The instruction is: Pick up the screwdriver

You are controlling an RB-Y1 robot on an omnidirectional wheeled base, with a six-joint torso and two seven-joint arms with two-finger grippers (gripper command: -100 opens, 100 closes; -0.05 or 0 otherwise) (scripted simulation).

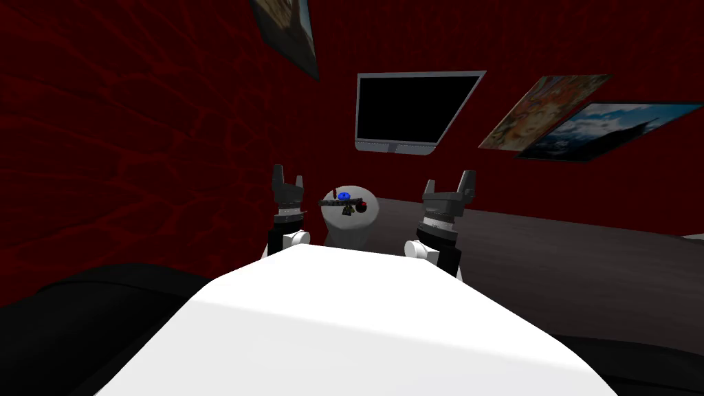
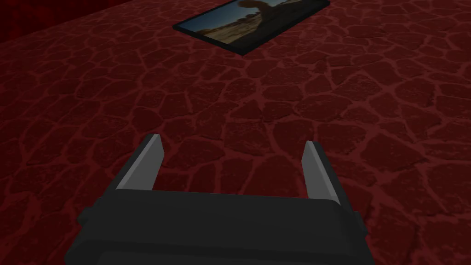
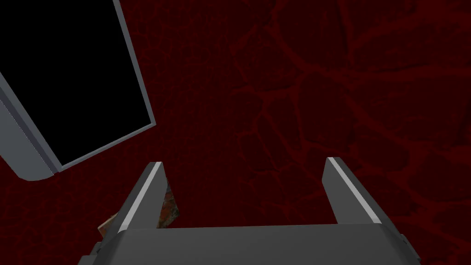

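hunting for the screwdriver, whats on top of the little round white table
A dark slim tool, likely the screwdriver, lies across the round white table, with a blue piece and small red bits by it. Too small to name them; nothing covers them.

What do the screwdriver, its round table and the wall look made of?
Screwdriver: dark, slim, too small to tell. Round table: plain pale grey, matte, no grain; material open. Wall: dark red, irregular cracked-stone pattern, likely stone facing, matte.
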